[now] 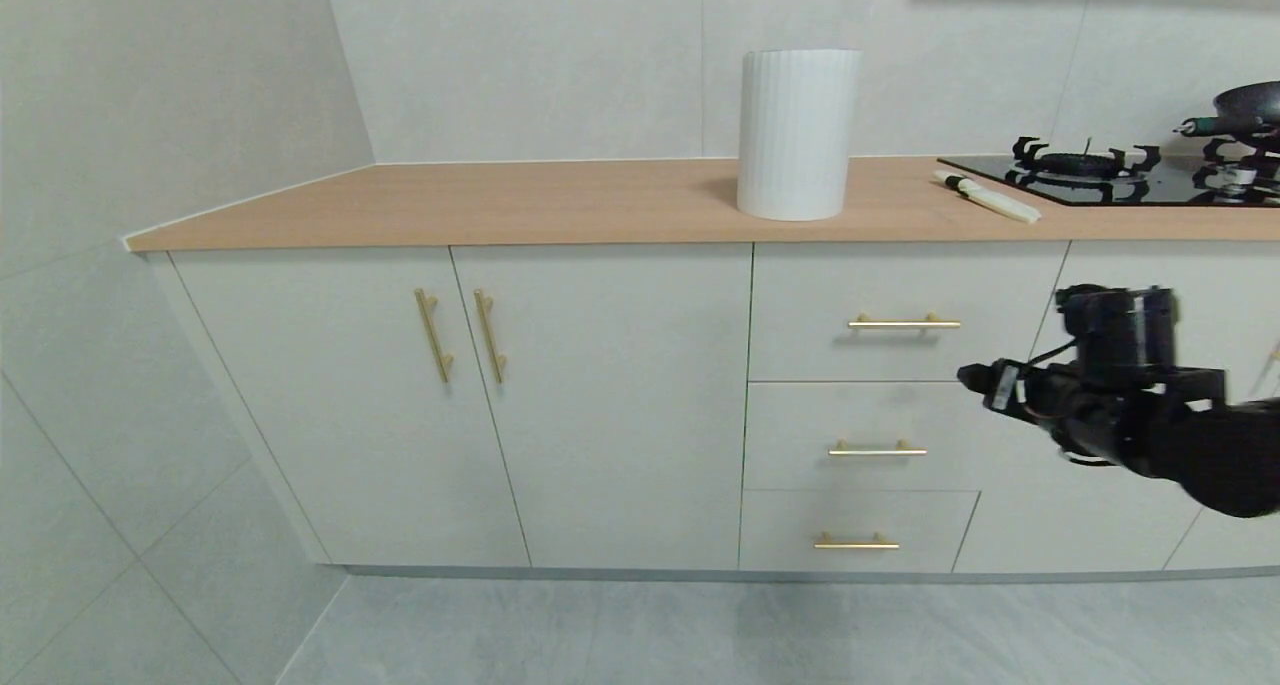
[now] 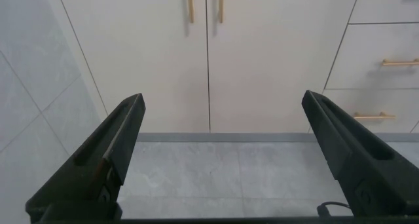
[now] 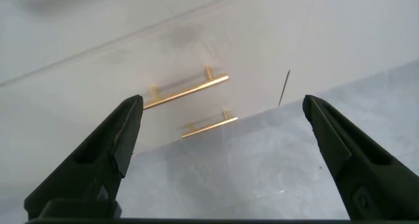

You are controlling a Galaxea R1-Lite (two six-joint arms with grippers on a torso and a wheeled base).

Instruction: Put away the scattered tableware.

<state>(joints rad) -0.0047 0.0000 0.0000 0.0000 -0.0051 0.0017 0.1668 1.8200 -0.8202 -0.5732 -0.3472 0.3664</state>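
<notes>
Head camera faces cabinets point(image 1: 600, 405); wrist cameras sit lower (sharing drawer handles point(image 1: 877, 451)).

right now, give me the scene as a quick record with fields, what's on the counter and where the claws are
counter: light wooden countertop over white cabinets
container: tall white ribbed cylinder, upright on the countertop
utensil: pale long utensil with a dark end, lying flat beside the black gas hob
pan: dark pan on the hob's right side
drawers: three white drawers with brass bar handles, all closed
right arm: right claw open, empty, at drawer height, touching no handle
left arm: left claw open, empty, facing the double cabinet doors
</notes>
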